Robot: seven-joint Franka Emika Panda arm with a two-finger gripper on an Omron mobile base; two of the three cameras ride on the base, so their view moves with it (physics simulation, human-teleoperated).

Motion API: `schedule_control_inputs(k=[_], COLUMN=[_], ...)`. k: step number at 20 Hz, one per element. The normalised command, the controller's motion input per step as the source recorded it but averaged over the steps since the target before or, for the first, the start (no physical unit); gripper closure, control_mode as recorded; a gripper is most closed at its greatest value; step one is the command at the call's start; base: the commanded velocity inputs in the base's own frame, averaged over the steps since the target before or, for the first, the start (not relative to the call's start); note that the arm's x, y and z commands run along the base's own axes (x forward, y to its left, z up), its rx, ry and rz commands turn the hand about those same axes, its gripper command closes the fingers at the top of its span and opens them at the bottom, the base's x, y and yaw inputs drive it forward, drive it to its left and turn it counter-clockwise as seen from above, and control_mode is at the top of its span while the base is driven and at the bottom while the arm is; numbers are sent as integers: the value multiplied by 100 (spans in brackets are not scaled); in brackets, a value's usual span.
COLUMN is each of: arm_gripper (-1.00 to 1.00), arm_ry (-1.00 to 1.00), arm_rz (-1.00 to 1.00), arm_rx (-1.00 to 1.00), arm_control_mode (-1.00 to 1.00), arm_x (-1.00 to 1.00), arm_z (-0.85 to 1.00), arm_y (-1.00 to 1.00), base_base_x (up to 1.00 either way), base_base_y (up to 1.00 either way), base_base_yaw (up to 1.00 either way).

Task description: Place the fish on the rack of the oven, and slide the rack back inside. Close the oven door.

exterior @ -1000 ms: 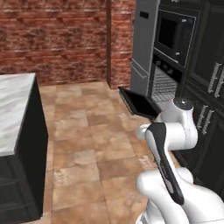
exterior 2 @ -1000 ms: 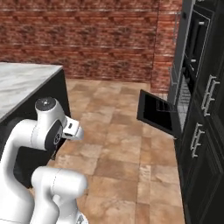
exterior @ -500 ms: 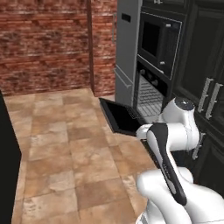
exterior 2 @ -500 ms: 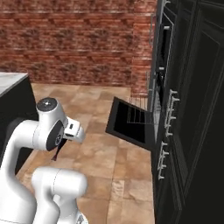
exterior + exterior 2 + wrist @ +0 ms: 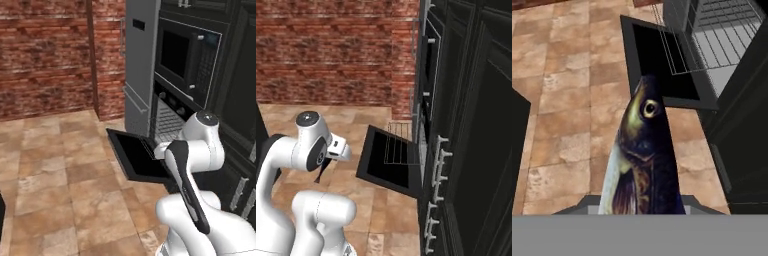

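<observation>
The fish, dark with a pale belly, stands head-up between my fingers in the hand view. My gripper hangs below the hand, shut on the fish, well short of the oven. The oven door lies open and flat, ahead of the fish's head. The rack of silver wires sticks partly out over the door.
A black microwave sits above the oven and a grey fridge stands to its left. Dark cabinets with silver handles run along the right. A brick wall is behind, with open tile floor in front. A dark counter edge is close by.
The whole scene has shifted as the base drove and turned toward the oven, which is now nearer and larger. The marble counter has left the base views. The arm keeps its pose, still holding the fish.
</observation>
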Motion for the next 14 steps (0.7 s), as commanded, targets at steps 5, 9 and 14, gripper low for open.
schedule_control_inputs(k=[5,9,14], arm_gripper=[100,100,100], arm_ry=[0,0,0], arm_rz=[0,0,0], arm_rx=[0,0,0], arm_control_mode=[100,100,100], arm_x=[0,0,0], arm_z=[0,0,0], arm_y=[0,0,0], base_base_x=[30,47,78], base_base_y=[-78,-40,12], base_base_yaw=[-15,-15,-19])
